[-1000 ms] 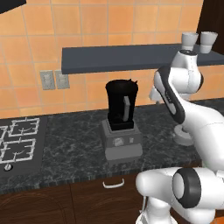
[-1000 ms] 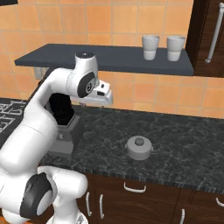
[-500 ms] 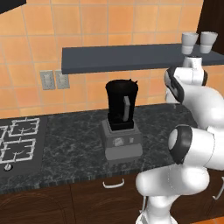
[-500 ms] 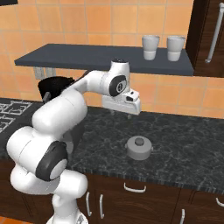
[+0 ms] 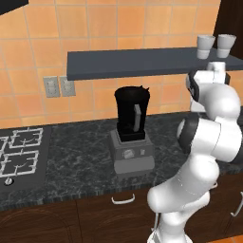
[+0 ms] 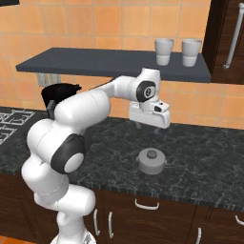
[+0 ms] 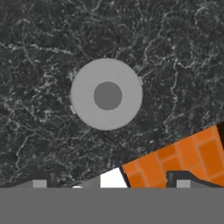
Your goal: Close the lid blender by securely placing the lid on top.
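Jaws wide open, my gripper (image 6: 149,127) hangs above the lid (image 6: 152,161) lying on the counter (image 6: 205,157); nothing's grabbed yet, and the blender (image 5: 131,129) stands topless, well apart

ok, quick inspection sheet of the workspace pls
Surface: dark speckled counter, stove at its left end.
Job's things: blender upright, jar open on top; lid flat on the counter, apart from the blender.
Clutter: two white cups on the shelf.
Claw: claw open, above the lid, holding nothing.
Cables: nothing seen.
Surroundings: orange tiled wall, wall outlets, dark lower cabinets.
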